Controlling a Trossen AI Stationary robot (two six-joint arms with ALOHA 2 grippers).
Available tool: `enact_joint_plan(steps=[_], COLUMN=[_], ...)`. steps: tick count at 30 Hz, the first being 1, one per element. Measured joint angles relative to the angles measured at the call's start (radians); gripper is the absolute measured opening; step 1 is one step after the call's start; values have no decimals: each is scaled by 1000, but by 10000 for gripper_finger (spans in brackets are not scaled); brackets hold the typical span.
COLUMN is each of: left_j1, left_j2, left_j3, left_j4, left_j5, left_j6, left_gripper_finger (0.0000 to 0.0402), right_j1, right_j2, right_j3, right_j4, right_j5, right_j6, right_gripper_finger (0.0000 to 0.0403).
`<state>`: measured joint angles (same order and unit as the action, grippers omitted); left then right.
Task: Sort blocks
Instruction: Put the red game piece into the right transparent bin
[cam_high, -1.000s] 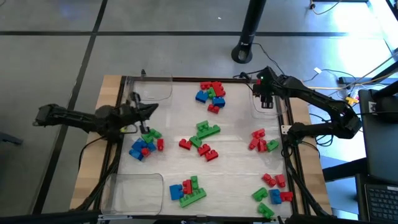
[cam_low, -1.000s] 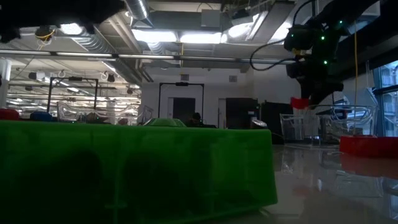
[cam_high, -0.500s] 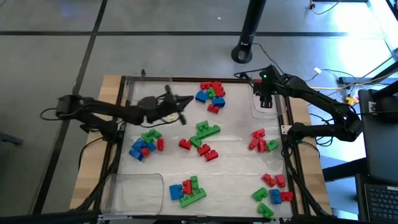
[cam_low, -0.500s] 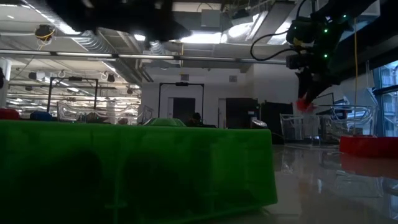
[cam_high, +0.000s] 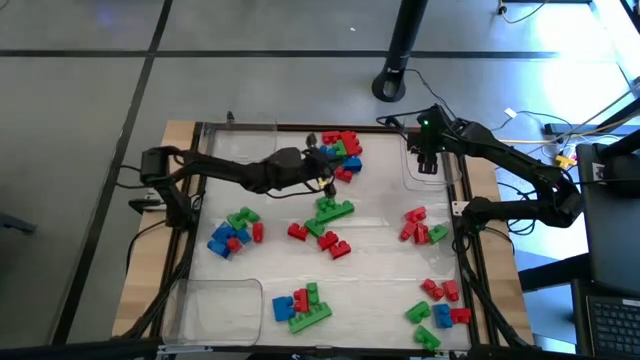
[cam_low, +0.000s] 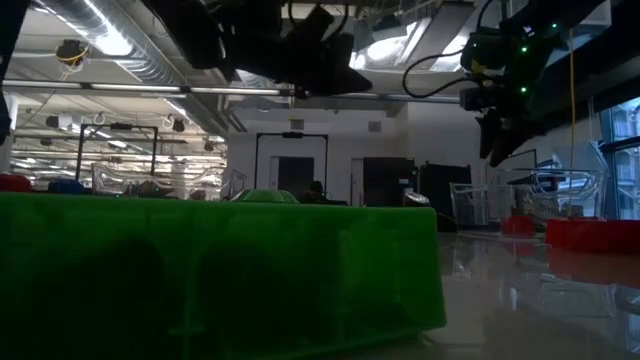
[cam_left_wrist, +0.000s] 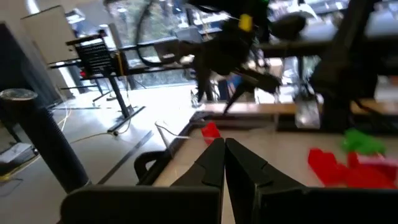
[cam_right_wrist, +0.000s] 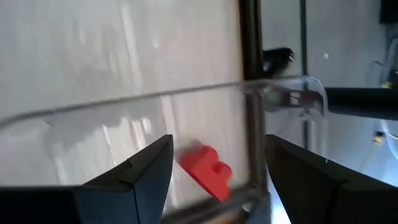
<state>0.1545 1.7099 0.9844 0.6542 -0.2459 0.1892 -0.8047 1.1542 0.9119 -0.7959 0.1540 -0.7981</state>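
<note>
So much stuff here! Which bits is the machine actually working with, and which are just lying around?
Part of the job:
- blocks, red, green and blue, scattered in heaps
- red block lying in the clear tray
- right claw, open above that tray
- left claw, shut, near the far heap

Just there:
- black stand base
- cables

no readable text, no labels, no brands, no numbers, no signs

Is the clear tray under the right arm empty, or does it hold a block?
It holds one: a red block lies inside the clear tray, below the right gripper's open jaws.
</note>
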Motion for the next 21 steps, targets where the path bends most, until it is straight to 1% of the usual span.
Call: enact_joint_plan(steps=[2, 5, 8, 10, 14, 16, 18, 21], left_j1=[-19, -50, -77, -91, -103, -102, -101, -96], left_j2=[-44, -124, -193, -236, -328, -381, -441, -543], left_j3=[0, 2, 1, -21, -113, -180, -249, -354], left_j4=[-83, -205, -328, -376, -372, -331, -257, -161], left_j5=[0, 0, 0, -2, -4, -4, -6, -33], left_j6=[21, 40, 48, 49, 48, 48, 39, 36], left_gripper_finger=[4, 4, 4, 4, 4, 4, 4, 4], right_j1=[3, 43, 126, 191, 320, 375, 427, 489], right_j2=[0, 0, 0, 0, 0, 4, 10, 29], right_j3=[0, 0, 0, 0, 0, 0, 0, 0], right_j4=[2, 23, 64, 110, 213, 252, 289, 337], right_j5=[-59, -135, -157, -158, -158, -158, -156, -140], right_j6=[15, 41, 57, 72, 126, 150, 169, 189], right_gripper_finger=[253, 253, 253, 253, 253, 253, 253, 253])
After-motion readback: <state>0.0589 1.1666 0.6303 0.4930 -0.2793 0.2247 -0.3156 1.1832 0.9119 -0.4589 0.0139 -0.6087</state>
